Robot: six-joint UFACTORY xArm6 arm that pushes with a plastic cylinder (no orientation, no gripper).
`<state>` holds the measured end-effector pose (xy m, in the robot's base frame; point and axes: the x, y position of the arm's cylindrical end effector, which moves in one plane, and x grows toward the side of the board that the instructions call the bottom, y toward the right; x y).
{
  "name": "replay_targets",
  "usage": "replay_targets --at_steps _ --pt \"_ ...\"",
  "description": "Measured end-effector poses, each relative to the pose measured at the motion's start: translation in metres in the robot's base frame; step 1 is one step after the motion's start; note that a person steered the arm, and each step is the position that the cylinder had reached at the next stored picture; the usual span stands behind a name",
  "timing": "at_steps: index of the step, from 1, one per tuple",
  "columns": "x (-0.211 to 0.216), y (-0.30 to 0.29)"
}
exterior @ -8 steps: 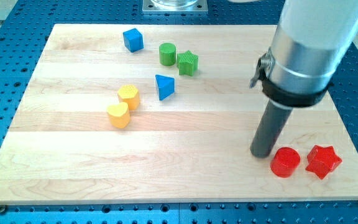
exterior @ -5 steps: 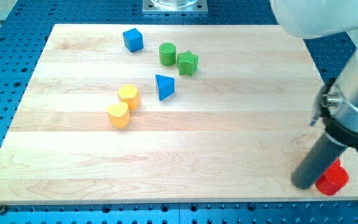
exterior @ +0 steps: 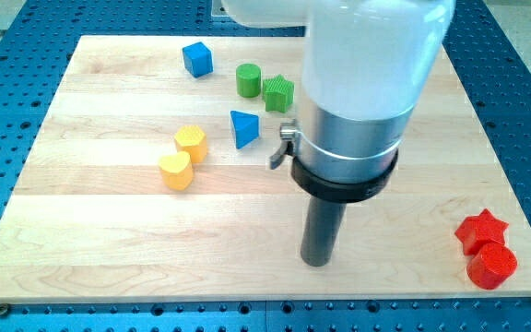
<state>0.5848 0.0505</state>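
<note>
Resting on the bare wooden board point(exterior: 109, 240), the tip point(exterior: 316, 261) touches no block. The rig has no claw, only the rod, which holds nothing. From the tip, the red star point(exterior: 480, 230) and red cylinder point(exterior: 493, 266), touching each other, lie well toward the view's right. The blue triangle point(exterior: 243, 128), yellow blocks point(exterior: 183, 157), green cylinder point(exterior: 248, 79), green star point(exterior: 279, 93) and blue cube point(exterior: 197, 59) lie toward the view's upper left.

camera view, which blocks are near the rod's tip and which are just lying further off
None is near my tip, which touches no block. Lying further off:
- red star, at the view's right
- red cylinder, touching the star from below

Also lying further off, toward the view's upper left:
- blue triangle
- green cylinder
- green star
- blue cube
- two yellow blocks
</note>
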Motion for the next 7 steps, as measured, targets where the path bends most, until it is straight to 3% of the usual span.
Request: replay_targets --at_steps 5,6,7 --pt "-0.006 -0.04" --pt "-0.035 -0.089" --pt "-0.035 -0.168"
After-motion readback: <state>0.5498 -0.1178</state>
